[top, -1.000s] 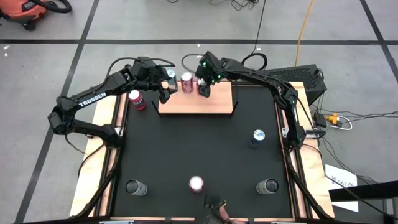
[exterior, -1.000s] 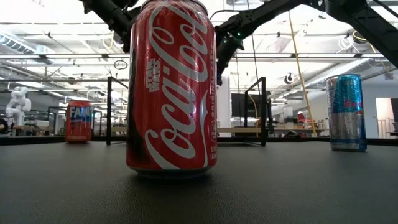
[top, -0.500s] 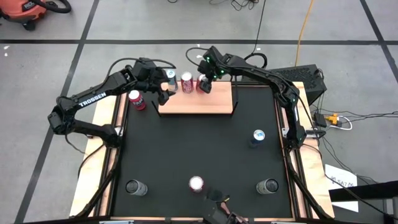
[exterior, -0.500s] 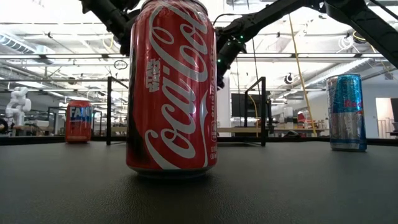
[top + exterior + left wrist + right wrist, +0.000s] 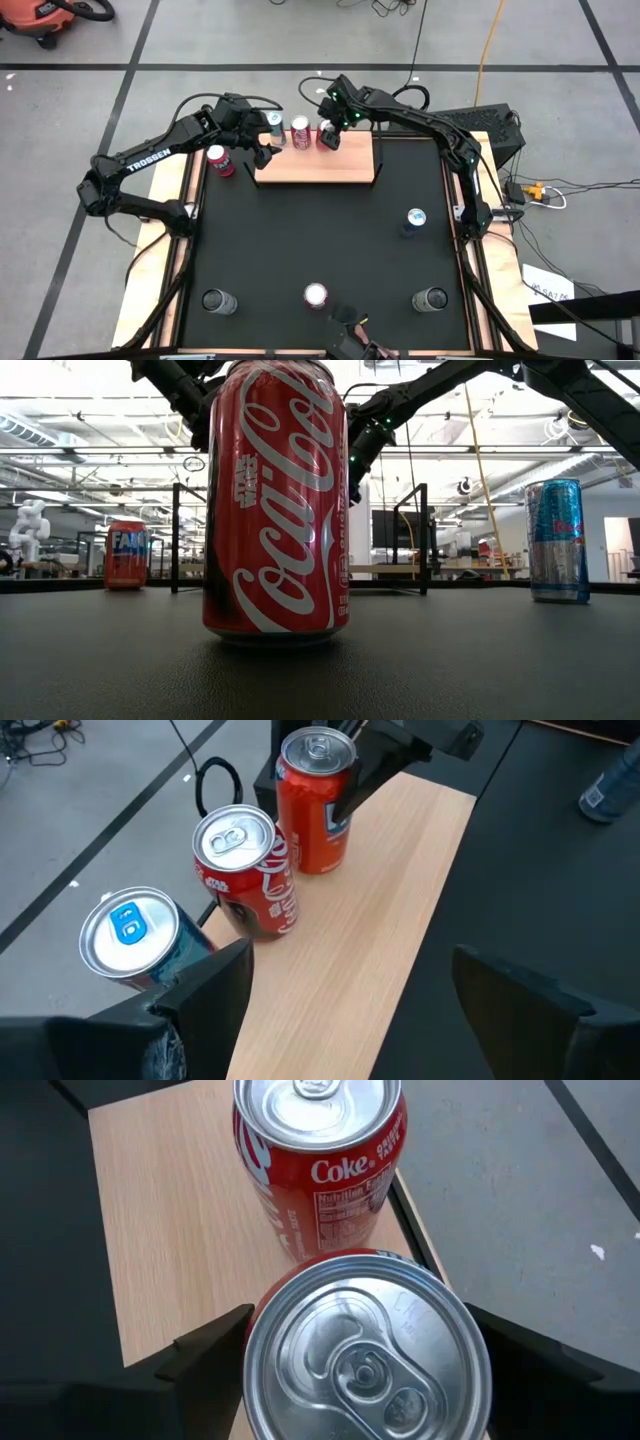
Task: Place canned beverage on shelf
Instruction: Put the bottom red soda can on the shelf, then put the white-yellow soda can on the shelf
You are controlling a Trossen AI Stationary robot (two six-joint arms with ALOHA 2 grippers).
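On the light-wood rectangular shelf [image 5: 318, 166] (black rods at its corners, at the black desk's [image 5: 320, 240] twelve o'clock edge) three cylindrical aluminium cans stand in a row, the right pincer [image 5: 328, 137] spread loosely around the red can [image 5: 326, 135], the left pincer [image 5: 262, 152] released at nine o'clock.

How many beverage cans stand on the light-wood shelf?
3, in a row along one edge of the light-wood shelf: blue-topped can at the corner, red Coca-Cola can beside it, another red can next. None looks hidden.

Black jointed arms, white TROSSEN lettering, seemingly green LED.
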